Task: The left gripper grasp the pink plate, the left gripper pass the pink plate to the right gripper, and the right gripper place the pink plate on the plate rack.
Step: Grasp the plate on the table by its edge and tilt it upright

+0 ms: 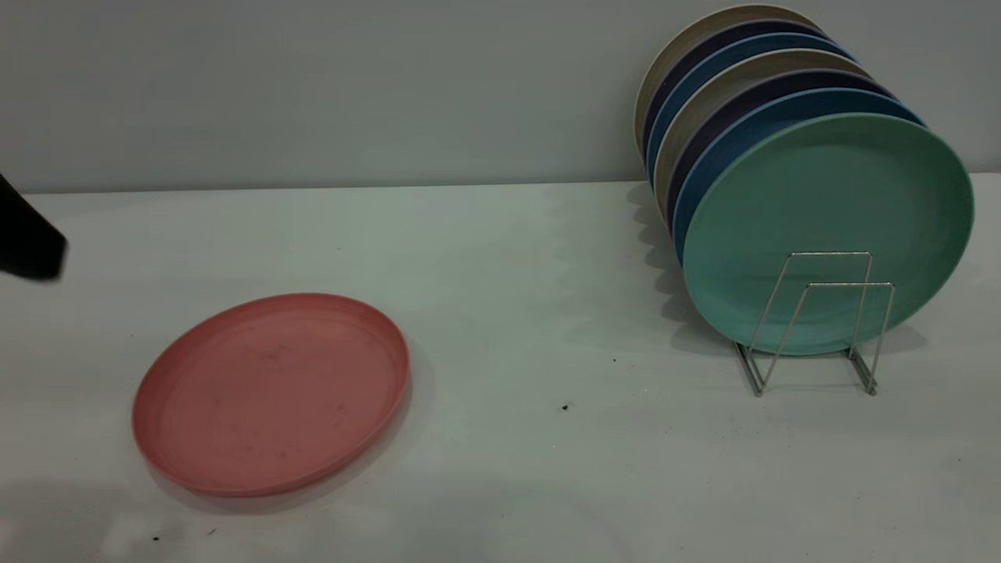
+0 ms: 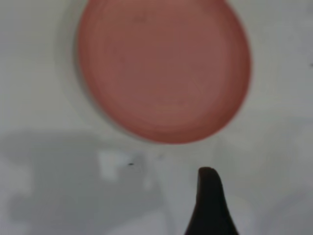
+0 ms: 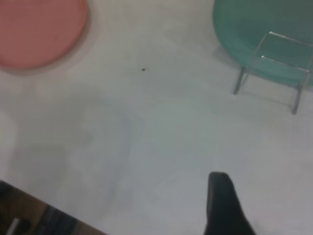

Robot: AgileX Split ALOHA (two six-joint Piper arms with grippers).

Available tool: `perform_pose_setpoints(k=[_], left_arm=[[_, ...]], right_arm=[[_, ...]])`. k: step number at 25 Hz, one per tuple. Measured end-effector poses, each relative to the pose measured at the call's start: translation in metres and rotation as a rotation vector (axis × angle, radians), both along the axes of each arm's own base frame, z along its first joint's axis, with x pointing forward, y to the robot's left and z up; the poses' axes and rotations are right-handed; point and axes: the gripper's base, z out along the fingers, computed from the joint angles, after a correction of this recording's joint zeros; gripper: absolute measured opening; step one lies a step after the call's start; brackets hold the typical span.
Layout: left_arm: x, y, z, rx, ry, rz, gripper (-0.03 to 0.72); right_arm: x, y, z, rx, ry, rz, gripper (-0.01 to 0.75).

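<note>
The pink plate (image 1: 271, 393) lies flat near the desk's front-left corner, untouched. The left gripper (image 1: 30, 238) hangs at the left edge, apart from it (whether spread or closed, I cannot tell). The plate rack (image 1: 813, 320) stands toward the right edge, mint-green plate (image 1: 821, 211) frontmost.

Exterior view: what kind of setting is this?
Probably a lab tabletop staged as a dish-drying spot: bare white table, silver wire plate rack holding upright plates, one round salmon-pink plastic plate lying flat.
</note>
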Motion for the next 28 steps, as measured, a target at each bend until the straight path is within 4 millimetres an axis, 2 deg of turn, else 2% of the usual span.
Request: perform_pose_setpoints(k=[5,8,15,22,28], left_arm=[[0.038,0.020,-0.035,-0.067,0.137,-0.008,0.535],[0.054,0.026,-0.054,-0.138,0.164,0.018,0.519],[0.059,0.044,-0.101,-0.237,0.291,0.098,0.512],[0.060,0.069,-0.122,-0.274,0.292,0.208,0.512],[0.065,0.069,-0.145,-0.324,0.271,0.236,0.512]], right_arm=[[0.009,0.003,-0.006,0.023,0.029,0.020,0.458],[0.010,0.004,-0.005,0.035,0.023,0.024,0.458],[0.012,0.004,-0.004,0.044,0.004,0.013,0.458],[0.016,0.006,-0.004,0.075,-0.009,0.013,0.458],[0.022,0.010,-0.006,0.112,-0.006,0.030,0.458]])
